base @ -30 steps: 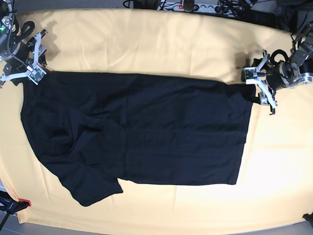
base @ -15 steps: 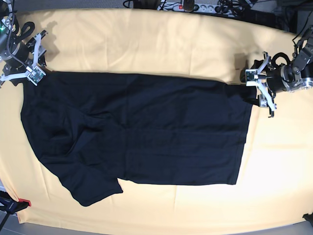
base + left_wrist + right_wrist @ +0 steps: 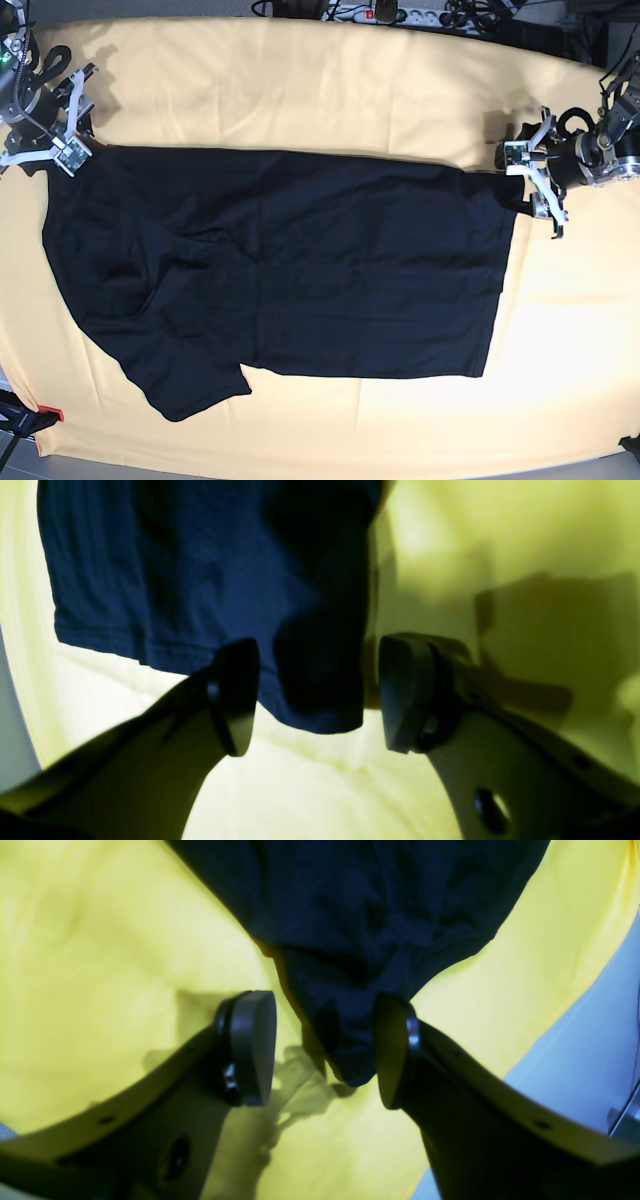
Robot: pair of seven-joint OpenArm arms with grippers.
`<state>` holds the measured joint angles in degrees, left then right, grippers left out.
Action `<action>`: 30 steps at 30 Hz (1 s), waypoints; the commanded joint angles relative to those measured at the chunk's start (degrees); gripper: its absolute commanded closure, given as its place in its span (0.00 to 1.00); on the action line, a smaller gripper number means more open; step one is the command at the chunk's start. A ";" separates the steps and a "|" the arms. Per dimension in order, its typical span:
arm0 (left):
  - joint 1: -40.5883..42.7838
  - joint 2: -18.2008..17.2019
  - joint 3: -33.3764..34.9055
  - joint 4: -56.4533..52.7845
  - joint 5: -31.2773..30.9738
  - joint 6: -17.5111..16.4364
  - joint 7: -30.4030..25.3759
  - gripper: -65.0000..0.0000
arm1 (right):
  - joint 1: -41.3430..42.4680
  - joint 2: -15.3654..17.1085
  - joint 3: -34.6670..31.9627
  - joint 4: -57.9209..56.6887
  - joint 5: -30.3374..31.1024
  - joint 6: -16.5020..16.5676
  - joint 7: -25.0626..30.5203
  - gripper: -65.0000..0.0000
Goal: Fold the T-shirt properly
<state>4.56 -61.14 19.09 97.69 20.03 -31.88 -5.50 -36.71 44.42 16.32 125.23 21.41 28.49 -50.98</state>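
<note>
Yellow cloth (image 3: 330, 90) is spread over the whole table, a bit wrinkled, and pretty much everything is laid out on it. Cables and a power strip (image 3: 385, 14) can be made out along the far edge, past the cloth.

Most of the middle is taken up by the T-shirt (image 3: 300, 270), black and laid flat, stretched sideways across the base view. One sleeve (image 3: 190, 385) is seen sticking out toward the near edge on that view's left, and a few soft creases are visible in the fabric around there. The straight hem is found on the view's right side.

The left gripper (image 3: 535, 185) is parked at the hem corner on the base view's right. From its wrist camera the corner of the fabric (image 3: 320, 680) is framed between the two pads, with a gap only at the right pad, so nothing is pinched and the jaws are spread wide.

The right gripper (image 3: 62, 125) is sat at the opposite far corner, on the view's left. A bunched point of fabric (image 3: 350, 1050) is seen between its pads (image 3: 252, 1047) too; the jaws are apart, and whether the far pad is touched by the cloth can't be told.
</note>
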 commanded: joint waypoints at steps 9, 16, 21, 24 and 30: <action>-6.64 0.02 7.32 -2.36 2.32 4.09 -0.50 0.42 | 0.04 0.96 0.52 0.52 -0.26 -0.42 0.81 0.50; -10.95 0.20 11.02 -2.95 1.99 2.73 -0.50 0.47 | 0.04 0.96 0.52 0.52 -0.26 -0.44 0.83 0.50; -11.10 0.17 11.02 -2.89 1.99 2.56 -0.07 1.00 | 0.07 0.98 0.52 0.52 -0.28 -0.44 0.87 0.50; -11.10 0.02 11.02 -2.67 1.99 2.56 -0.07 1.00 | 0.07 0.98 0.52 0.52 -0.26 0.24 0.90 0.50; -11.13 -0.94 10.99 -0.04 1.99 2.60 -0.07 1.00 | 0.04 0.98 0.52 -1.95 -0.24 6.69 3.61 0.50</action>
<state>-5.72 -60.75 30.74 96.84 22.55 -30.00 -4.91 -36.69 44.42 16.32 122.74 21.63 35.77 -47.86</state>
